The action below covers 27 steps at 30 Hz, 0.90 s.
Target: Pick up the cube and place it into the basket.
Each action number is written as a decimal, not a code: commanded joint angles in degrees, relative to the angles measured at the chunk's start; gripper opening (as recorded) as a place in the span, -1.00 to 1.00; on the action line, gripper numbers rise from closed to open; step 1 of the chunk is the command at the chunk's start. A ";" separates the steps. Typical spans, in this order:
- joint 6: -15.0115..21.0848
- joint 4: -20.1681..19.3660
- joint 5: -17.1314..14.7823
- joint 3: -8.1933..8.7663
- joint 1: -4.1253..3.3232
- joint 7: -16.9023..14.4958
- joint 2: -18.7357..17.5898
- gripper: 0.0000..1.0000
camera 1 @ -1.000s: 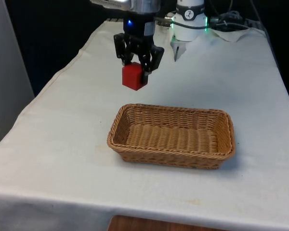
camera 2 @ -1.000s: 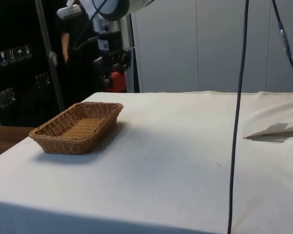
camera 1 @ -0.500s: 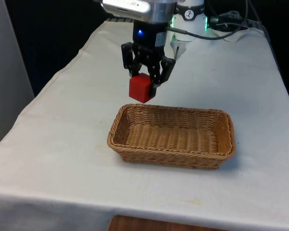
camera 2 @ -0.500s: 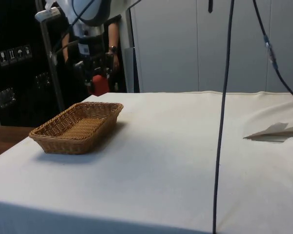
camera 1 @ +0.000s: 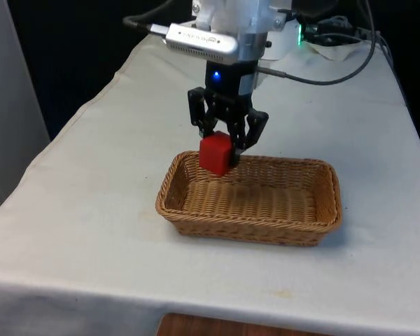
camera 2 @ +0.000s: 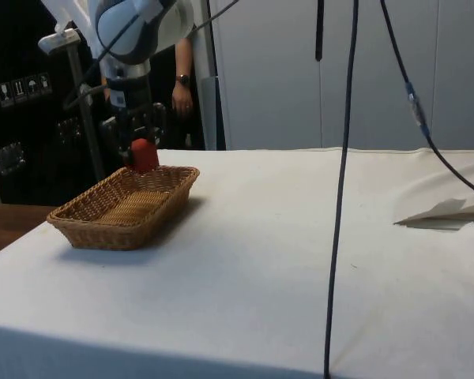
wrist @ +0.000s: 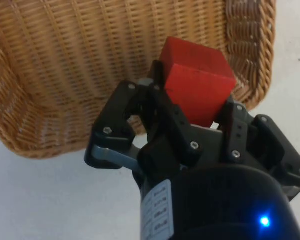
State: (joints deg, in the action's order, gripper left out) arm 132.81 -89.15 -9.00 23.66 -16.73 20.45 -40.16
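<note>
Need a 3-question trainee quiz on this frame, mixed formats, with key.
1. True or false: the red cube rests on the floor of the wicker basket.
2. The gripper is: A) open above the cloth, B) shut on the cube, C) open inside the basket.
3. Fill in: in the front view the cube hangs over the basket's ___ end.

Key: 1 false, it is held in the air. 2 B. 3 left.

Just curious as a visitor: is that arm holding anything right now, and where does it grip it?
Yes: the red cube, pinched at its upper part between the gripper jaws, above the basket.
</note>
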 commanded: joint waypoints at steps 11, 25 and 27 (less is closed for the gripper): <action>0.92 2.46 -5.61 -0.97 0.80 -2.12 -3.09 -0.98; 2.29 4.30 -10.43 -1.38 0.86 -3.67 -7.28 -0.98; 2.46 4.64 -10.83 -1.43 0.86 -3.67 -7.96 -0.98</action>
State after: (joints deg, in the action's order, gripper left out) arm 135.10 -84.80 -19.14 22.98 -16.50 17.36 -48.01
